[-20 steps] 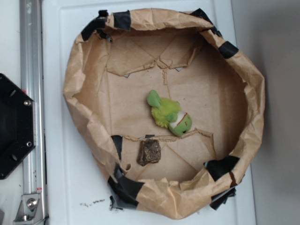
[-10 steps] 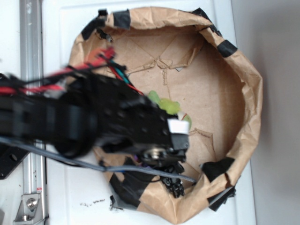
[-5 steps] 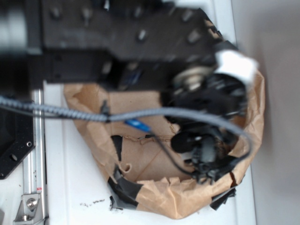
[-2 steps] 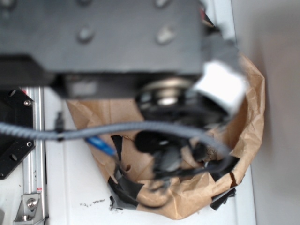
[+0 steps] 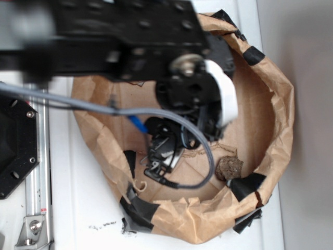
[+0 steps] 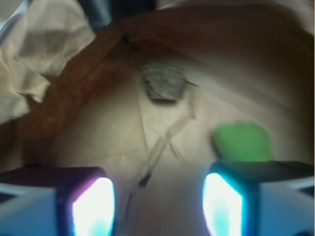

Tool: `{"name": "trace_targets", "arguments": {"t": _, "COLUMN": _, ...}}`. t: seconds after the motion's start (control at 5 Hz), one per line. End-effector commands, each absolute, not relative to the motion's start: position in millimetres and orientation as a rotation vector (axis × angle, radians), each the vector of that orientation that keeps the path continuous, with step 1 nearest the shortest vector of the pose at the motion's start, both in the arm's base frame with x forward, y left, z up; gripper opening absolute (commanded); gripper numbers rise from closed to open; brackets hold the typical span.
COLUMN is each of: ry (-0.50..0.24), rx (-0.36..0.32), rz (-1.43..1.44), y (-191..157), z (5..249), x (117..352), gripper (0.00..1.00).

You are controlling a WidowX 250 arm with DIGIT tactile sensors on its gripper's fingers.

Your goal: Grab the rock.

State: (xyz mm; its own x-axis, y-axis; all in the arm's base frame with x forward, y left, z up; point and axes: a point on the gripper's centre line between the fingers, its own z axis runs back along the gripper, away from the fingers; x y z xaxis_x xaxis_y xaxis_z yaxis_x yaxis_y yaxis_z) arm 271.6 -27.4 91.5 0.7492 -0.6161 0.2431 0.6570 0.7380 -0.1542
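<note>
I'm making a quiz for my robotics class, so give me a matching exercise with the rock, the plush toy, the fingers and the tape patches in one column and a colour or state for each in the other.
Things:
1. rock
2. plush toy
3. fingers
4. tape patches

Descriptions:
A. black, on the paper rim
B. lime green
C. spread apart, nothing between
D. dark brown, lying free near the paper wall

Pairs: 1-D, 2-B, 3-C, 4-A

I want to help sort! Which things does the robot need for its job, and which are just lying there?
For the job:
rock
gripper, open, empty

Just lying about:
green plush
paper bowl
black tape
</note>
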Motion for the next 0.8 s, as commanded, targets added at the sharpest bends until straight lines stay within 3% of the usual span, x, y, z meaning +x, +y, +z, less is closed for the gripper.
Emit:
{"name": "trace_targets", "arguments": {"t": 0.0, "ry": -0.251, "rx": -0.201, "rz": -0.855, "y": -62, "z": 72, "x": 310, "gripper": 1.0}}
{"name": "trace_targets", "arguments": {"t": 0.2, "ry": -0.271, "rx": -0.126, "rz": -0.927, "y": -97, "z": 61, "x": 314, "gripper": 1.0}}
{"name": "trace_targets", "arguments": {"t": 0.4, "ry": -0.28, "rx": -0.093, "rz": -0.925, "y": -107, "z": 55, "x": 318, "gripper": 1.0}}
{"name": "trace_targets", "arguments": {"t": 0.6, "ry": -0.278, "rx": 0.006, "rz": -0.809, "y": -98, "z": 34, "x": 325, "gripper": 1.0}}
